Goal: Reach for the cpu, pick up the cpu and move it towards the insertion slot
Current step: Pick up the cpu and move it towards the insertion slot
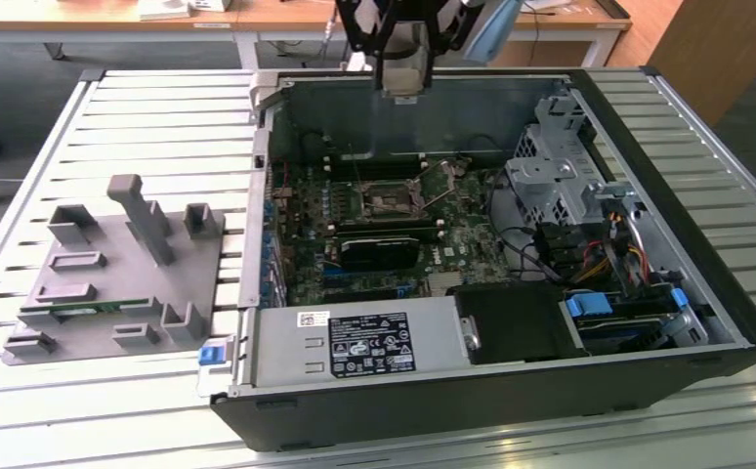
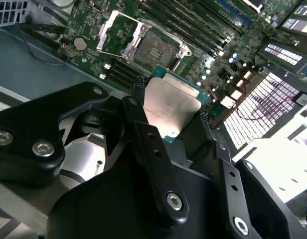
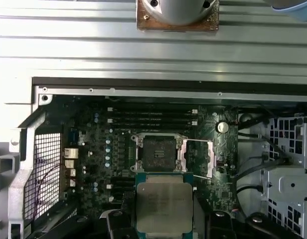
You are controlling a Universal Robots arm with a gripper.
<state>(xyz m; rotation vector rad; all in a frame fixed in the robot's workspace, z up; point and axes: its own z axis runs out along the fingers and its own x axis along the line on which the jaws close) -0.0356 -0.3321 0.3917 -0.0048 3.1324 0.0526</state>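
The cpu (image 2: pixel 171 104) is a flat square chip with a silver top and a green rim, and it sits clamped between my two black fingers (image 2: pixel 138 117). My gripper (image 3: pixel 166 221) is shut on it, and the cpu (image 3: pixel 163 204) hangs above the motherboard. The insertion slot (image 3: pixel 157 153) is a square socket with a silvery frame and a dark centre, and its lid is folded open beside it. In the second wrist view the insertion slot (image 2: pixel 156 50) lies just beyond the chip's far edge. In the exterior view my gripper (image 1: pixel 401 83) hovers high over the case's back wall, with the insertion slot (image 1: pixel 388 203) below it.
The open computer case (image 1: pixel 691 293) lies on a slatted metal table (image 1: pixel 156 127). Inside are a black card (image 1: pixel 378 249), a power supply (image 1: pixel 352 342), a drive cage (image 1: pixel 548 176) and loose cables (image 1: pixel 573 249). A grey plastic fixture (image 1: pixel 117 283) holding a green memory stick (image 1: pixel 85 311) stands on the exterior view's left.
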